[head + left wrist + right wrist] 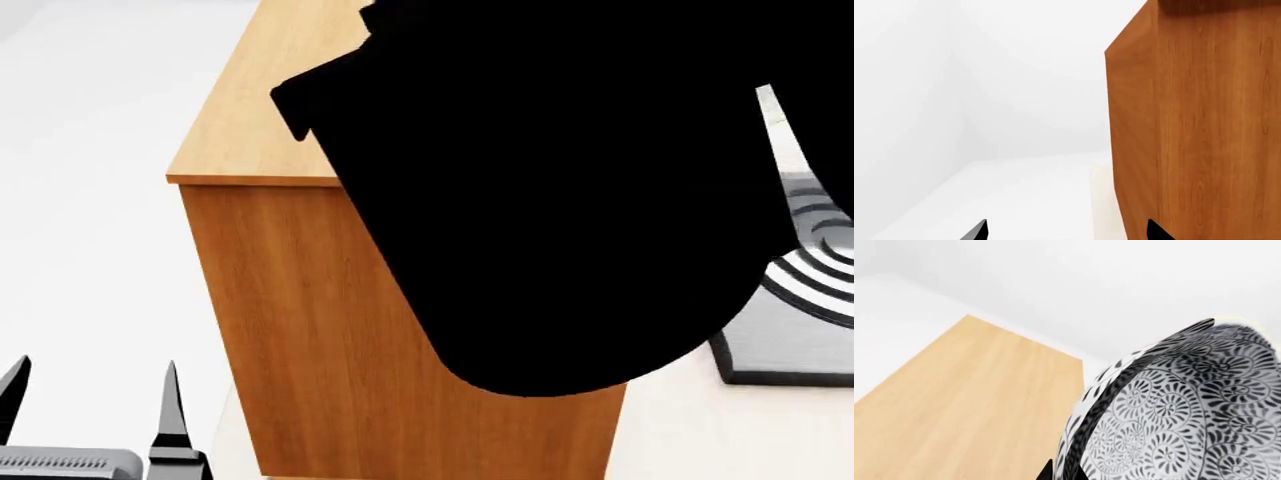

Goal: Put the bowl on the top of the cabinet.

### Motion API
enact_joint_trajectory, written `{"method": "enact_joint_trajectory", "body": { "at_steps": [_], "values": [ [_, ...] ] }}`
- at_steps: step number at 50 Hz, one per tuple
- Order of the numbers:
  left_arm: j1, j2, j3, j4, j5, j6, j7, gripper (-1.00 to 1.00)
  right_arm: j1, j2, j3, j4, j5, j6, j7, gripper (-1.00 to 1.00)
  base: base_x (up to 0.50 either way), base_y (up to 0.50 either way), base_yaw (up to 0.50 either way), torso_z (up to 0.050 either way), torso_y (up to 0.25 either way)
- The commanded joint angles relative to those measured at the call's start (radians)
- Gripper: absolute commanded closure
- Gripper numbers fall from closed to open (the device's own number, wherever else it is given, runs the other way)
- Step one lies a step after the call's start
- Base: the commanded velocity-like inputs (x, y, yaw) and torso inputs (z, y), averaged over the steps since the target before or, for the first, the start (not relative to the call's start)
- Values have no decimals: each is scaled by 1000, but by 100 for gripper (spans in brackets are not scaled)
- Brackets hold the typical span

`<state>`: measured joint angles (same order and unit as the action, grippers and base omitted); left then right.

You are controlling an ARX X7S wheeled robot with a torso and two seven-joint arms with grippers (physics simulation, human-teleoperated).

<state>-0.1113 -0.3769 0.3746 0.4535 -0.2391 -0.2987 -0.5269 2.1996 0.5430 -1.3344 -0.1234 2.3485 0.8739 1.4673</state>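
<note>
In the right wrist view the deep round white ceramic bowl with its dense dark leaf and floral pattern point(1174, 410) fills the near corner of the frame, turned on its side so that its patterned inside and pale rim face the camera. Only a small black sliver of the right gripper point(1047, 471) shows at the frame's edge against the bowl's rim; it seems to hold the bowl, but whether its fingers are clamped on it cannot be told from so little. Beyond the bowl lies the pale, bare wooden top of the tall boxy cabinet point(967, 405), seen from above; the bowl hangs above it and is not resting on it.

In the head view a large black shape, the right arm close to the camera, hides most of the cabinet's top and upper front, and the bowl itself is hidden there. The cabinet's orange-brown wood-grain side point(334, 330) and the left edge of its top remain visible. At the right edge a grey and white ringed object point(807, 290) in a dark frame is cut off and hard to identify.

The left gripper point(1066, 231) shows only two black fingertips point(977, 231), set well apart with nothing between them, low beside the cabinet's side wall point(1194, 125).
</note>
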Motion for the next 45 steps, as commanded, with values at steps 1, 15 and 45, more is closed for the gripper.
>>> {"method": "enact_joint_trajectory", "body": {
  "at_steps": [1,15,45],
  "values": [
    [0,0,3,-4,-1,3,-2,-100,-11,-39,-17,35,47,-19,1,100,0,0,0,0,0],
    [2,-3,2,-17,-3,14,-2,-100,-33,-99,-48,91,3,7,-53,100,0,0,0,0,1],
    [1,-8,-3,-37,-14,21,-6,-100,-138,-224,-117,204,-191,68,-253,100,0,0,0,1,0]
  ]
}}
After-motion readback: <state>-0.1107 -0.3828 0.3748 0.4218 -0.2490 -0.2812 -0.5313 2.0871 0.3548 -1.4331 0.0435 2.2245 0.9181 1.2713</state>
